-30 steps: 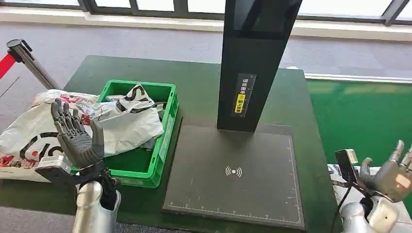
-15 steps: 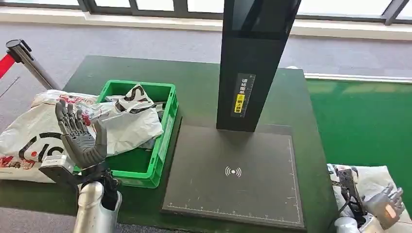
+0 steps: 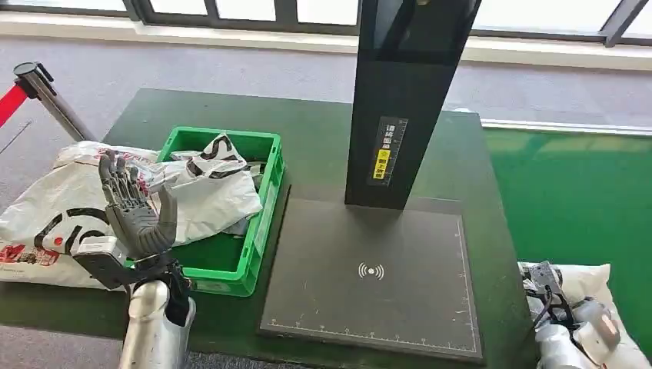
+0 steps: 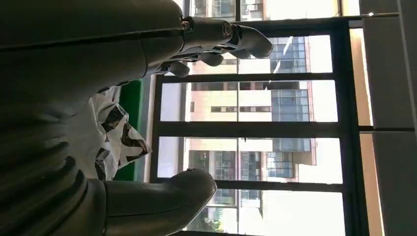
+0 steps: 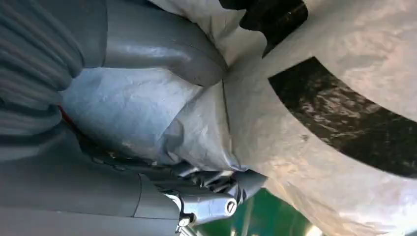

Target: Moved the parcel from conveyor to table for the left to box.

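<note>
- Off the table's near right corner, on the green conveyor surface (image 3: 584, 192): white plastic parcel bag with black markings (image 3: 588, 280). Right hand (image 3: 573, 319) is on it; in the right wrist view the thick grey thumb (image 5: 162, 46) presses into the white film on one side and the darker fingers (image 5: 211, 189) curl against it on the other, bunching a fold of the bag between them. Parcel not on the table.
- Near left edge of the dark green table (image 3: 315, 146): left hand (image 3: 138, 215) raised upright, palm facing right, fingers straight and apart, holding nothing. Left wrist view agrees: thumb (image 4: 167, 196) and fingers (image 4: 226, 39) well apart, mostly window behind them.
- Near centre-right of table: flat dark grey scanner pad with white wireless symbol (image 3: 373, 277).
- Left of the pad, just beside it: green plastic crate (image 3: 257, 223) holding crumpled white bags with black print (image 3: 207, 192).
- Left edge of table, partly overhanging: large white printed bag (image 3: 46, 223), touching the crate's left side.
- Far edge of the pad: tall black post with a yellow-and-white label (image 3: 404, 100).
- Beyond the far left corner: metal stanchion with red belt (image 3: 34, 88) on the grey floor.
</note>
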Tool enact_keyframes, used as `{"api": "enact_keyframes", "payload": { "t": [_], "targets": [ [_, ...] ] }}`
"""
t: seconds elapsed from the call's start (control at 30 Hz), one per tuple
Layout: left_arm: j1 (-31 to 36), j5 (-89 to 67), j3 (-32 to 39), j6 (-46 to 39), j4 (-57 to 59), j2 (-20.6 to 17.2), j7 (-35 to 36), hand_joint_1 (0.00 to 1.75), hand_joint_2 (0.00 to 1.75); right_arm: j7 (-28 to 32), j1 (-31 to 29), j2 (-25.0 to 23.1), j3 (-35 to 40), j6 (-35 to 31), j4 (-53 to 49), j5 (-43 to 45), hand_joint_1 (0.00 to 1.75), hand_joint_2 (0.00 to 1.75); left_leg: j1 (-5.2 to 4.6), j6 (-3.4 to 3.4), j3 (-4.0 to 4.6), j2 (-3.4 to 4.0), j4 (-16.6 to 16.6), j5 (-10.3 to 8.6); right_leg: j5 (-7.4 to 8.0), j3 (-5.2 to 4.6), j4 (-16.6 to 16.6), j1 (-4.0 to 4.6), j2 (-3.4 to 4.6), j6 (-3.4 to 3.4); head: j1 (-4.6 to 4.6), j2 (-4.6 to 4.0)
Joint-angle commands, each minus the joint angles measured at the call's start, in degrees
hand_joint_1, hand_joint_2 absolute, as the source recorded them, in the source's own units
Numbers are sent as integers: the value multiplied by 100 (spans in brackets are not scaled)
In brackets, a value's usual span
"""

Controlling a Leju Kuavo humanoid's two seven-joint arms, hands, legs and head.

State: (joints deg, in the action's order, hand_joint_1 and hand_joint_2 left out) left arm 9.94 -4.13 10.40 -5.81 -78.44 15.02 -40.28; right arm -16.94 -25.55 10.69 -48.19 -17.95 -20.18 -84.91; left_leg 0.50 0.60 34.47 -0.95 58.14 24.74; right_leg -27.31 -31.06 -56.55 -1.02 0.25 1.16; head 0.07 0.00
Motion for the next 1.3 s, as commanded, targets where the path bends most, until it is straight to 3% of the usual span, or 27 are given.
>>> {"api": "enact_keyframes", "payload": {
  "t": [0.03, 0.13, 0.23, 0.3, 0.33, 0.47, 0.53, 0.6, 0.67, 0.77, 1.0, 1.1, 1.23, 1.3],
  "targets": [
    [236, -111, 121, 36, 447, -24, 28, 0, 175, -95, 94, -42, -159, 67, 377, -65, 175, 175, -1, -5, 4, -3, -17, -15, 14, 3, 21, 2, -16, -7, 0, 0],
    [206, -110, 129, 15, 425, -23, 28, 0, 175, 360, 74, -101, -265, -693, 278, -10, 175, 175, 3, -6, -2, -1, -4, -8, 11, 13, 17, 4, -9, 0, 0, 0],
    [206, -110, 129, 15, 425, -23, 28, 0, 175, 360, 74, -101, -265, -693, 278, -10, 175, 175, 3, -6, -1, 0, -5, -9, 12, 12, 18, 4, -9, 0, 0, 0],
    [165, -116, 134, -26, 388, -27, 28, 0, 175, 988, 23, -188, -420, -1304, 149, 257, 175, 175, 1, -7, 1, 1, -13, -13, 15, 9, 23, 2, -11, -2, 0, 0],
    [100, -107, 144, -61, 321, -36, 28, 0, 175, 1700, -60, -267, -561, -1737, 71, 571, 175, 175, 3, -5, -3, 3, -1, -5, 13, 13, 15, 4, -4, 4, 0, 0],
    [100, -107, 144, -61, 321, -36, 28, 0, 175, 1700, -60, -267, -561, -1737, 71, 571, 175, 175, -5, -5, 6, 15, -3, -2, 19, -2, 9, -1, 9, 13, 0, 0],
    [45, -82, 146, -89, 253, -38, 28, 0, 175, 3120, -114, -453, -919, -2205, -304, 1353, 175, 175, -8, -4, 5, 16, -11, -4, 19, -3, 11, -3, 8, 11, 0, 0],
    [13, -72, 142, -118, 235, -38, 28, 0, 175, 5060, -253, -888, -1527, -2205, -1133, 2410, 175, 175, -9, -4, 1, 31, -16, -2, 21, -5, 13, -3, 21, 7, 0, 0],
    [22, -72, 96, -174, 275, -50, 28, 0, 175, 5688, -317, -1303, -1989, -2205, -2013, 2341, 175, 175, -13, -3, 3, 52, -19, -1, 23, -15, 7, -7, 40, 2, 0, 0],
    [23, -61, 31, -288, 326, -64, 28, 0, 175, 5694, -57, -2077, -1229, -2205, -4130, 2747, 175, 175, -12, -2, 27, 53, -6, -1, 22, -45, -14, -7, 45, 6, 0, 0],
    [19, -53, 12, -393, 357, -51, 28, 0, 175, 5694, 329, -2808, -372, -2205, -6796, 3192, 175, 175, -16, -1, 35, 6, -2, -5, 6, -42, -27, -12, 4, 4, 0, 0],
    [35, -64, 11, -405, 391, -45, 28, 0, 175, 5694, 491, -2936, 0, -2205, -7303, 3399, 175, 175, -17, 1, 31, 23, -1, 0, 0, -45, -32, -12, 15, -5, -2, 0],
    [13, -49, 14, -393, 368, -54, 28, 0, 175, 5694, 728, -2958, 502, -2205, -7249, 3767, 175, 175, -12, 3, 23, 25, -10, -1, 3, -35, -19, -7, 18, -10, -2, 0],
    [-11, -48, 20, -386, 346, -72, 28, 0, 175, 5694, 1095, -2641, 1526, -2205, -6740, 4529, 175, 175, -10, 4, 23, 21, -8, 0, 4, -30, -17, -5, 14, -7, -2, 0]
  ]
}}
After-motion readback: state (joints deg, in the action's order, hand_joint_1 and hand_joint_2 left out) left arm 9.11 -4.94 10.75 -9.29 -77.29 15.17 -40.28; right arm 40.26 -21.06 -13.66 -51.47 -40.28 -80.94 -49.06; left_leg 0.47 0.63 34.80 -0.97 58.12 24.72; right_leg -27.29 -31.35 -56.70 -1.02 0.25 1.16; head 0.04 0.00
